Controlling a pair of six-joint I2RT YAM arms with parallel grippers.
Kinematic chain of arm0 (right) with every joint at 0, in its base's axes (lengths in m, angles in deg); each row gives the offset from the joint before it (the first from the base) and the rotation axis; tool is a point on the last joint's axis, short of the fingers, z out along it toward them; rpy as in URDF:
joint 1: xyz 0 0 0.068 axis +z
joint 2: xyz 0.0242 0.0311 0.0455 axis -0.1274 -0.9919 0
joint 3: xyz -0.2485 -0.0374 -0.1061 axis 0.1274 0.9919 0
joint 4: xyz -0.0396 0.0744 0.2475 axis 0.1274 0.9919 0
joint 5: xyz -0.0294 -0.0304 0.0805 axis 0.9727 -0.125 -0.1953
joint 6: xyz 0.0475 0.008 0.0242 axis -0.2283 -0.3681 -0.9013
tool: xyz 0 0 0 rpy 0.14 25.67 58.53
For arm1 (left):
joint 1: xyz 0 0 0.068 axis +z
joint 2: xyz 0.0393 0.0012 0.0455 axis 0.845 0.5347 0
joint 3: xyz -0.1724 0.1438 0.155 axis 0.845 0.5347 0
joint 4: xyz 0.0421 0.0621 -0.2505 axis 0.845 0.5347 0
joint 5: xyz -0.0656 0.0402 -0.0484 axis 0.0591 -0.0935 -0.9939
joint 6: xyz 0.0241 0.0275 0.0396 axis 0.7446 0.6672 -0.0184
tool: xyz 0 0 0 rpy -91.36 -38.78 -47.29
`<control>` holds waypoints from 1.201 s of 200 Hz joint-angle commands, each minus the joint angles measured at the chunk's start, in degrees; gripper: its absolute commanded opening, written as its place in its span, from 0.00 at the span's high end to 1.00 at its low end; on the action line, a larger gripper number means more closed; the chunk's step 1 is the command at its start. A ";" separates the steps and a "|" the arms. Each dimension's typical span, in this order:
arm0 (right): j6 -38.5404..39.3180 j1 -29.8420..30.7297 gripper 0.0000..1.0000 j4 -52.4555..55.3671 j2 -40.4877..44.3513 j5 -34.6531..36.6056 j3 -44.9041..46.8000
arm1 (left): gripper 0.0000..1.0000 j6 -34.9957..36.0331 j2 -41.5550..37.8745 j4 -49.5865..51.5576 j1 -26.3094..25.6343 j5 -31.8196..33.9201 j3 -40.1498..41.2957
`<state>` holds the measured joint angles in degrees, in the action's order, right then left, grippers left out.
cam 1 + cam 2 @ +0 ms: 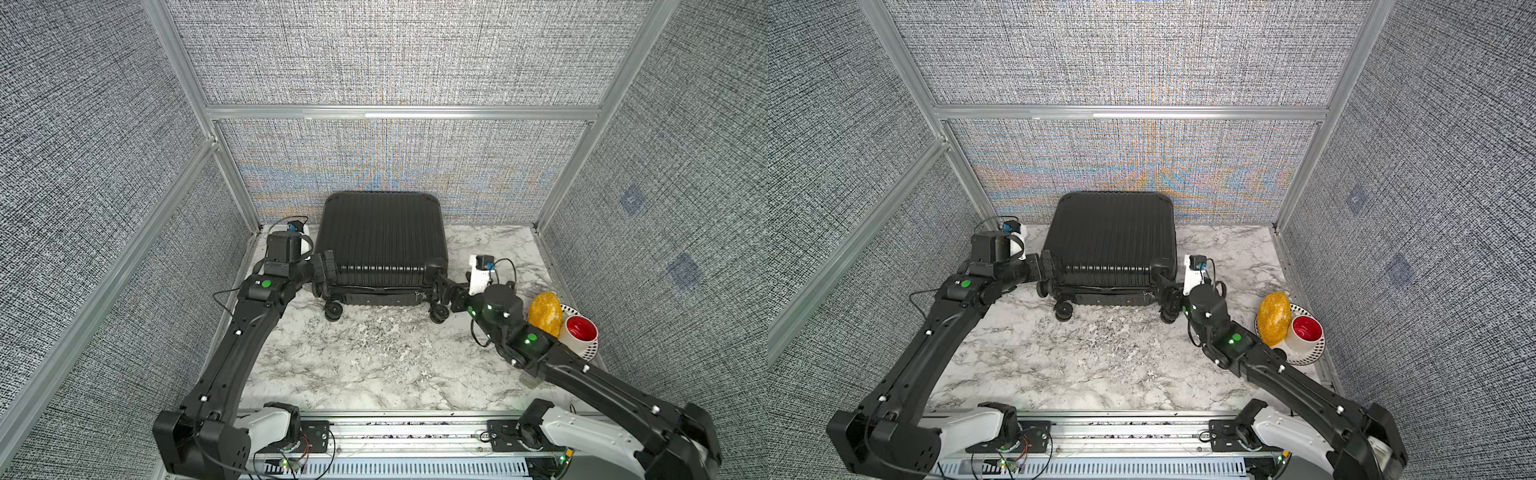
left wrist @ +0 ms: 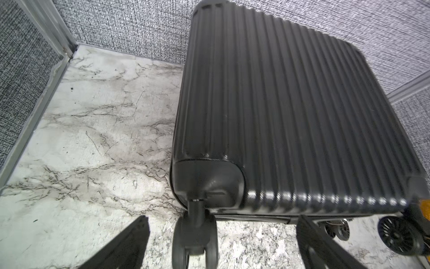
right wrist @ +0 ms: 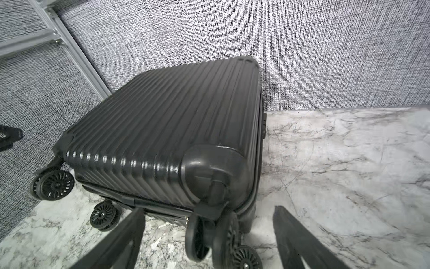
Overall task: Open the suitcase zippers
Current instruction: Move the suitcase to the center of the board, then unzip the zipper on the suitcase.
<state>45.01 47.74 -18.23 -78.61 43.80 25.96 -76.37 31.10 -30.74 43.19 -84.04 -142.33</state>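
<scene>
The black ribbed suitcase lies flat against the back wall with its wheels toward the front. The zippers' track runs along the front side between the two shells, and a small pull hangs near the right end. My left gripper is open at the near-left corner, its fingers wide on either side of a wheel. My right gripper is open at the near-right corner, straddling a wheel pair without touching it.
A yellow textured oval object and a white cup with a red inside rest on a patterned plate at the right edge, close behind my right arm. Fabric walls close in the marble table on three sides.
</scene>
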 commanded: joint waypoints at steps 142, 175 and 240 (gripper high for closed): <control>-12.34 -20.16 0.57 -48.38 -8.82 -47.10 30.61 | 0.01 -5.08 13.32 -6.59 -26.36 1.15 -5.64; -14.11 -21.79 0.61 -60.26 -24.47 -56.32 25.14 | 0.01 -6.02 13.38 -7.21 -27.00 0.90 -5.71; -18.44 -22.53 0.65 -74.26 -43.38 -60.31 18.28 | 0.01 -5.91 12.95 -6.46 -27.02 2.29 -5.16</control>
<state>29.30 25.14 -82.84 -117.75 -13.10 45.69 -82.55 44.13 -36.86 16.22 -82.47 -147.47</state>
